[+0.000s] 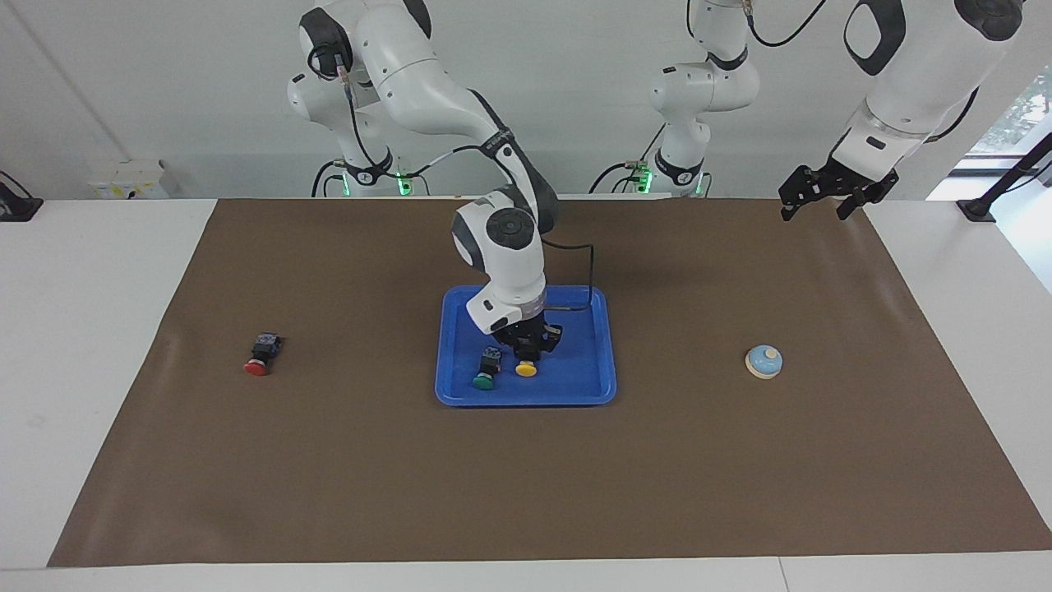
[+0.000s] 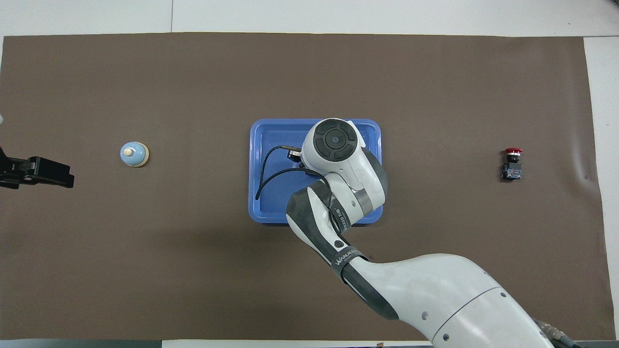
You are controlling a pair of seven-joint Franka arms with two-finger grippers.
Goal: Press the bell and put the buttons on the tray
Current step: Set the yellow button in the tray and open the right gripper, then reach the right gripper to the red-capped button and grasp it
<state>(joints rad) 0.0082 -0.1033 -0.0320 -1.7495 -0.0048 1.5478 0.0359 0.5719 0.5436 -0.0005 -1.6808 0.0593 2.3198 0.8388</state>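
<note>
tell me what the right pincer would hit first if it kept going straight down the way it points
Most likely the tray's floor directly under the right pincer, beside the green button. Whether the yellow button between its fingers already touches the floor, I cannot tell.
</note>
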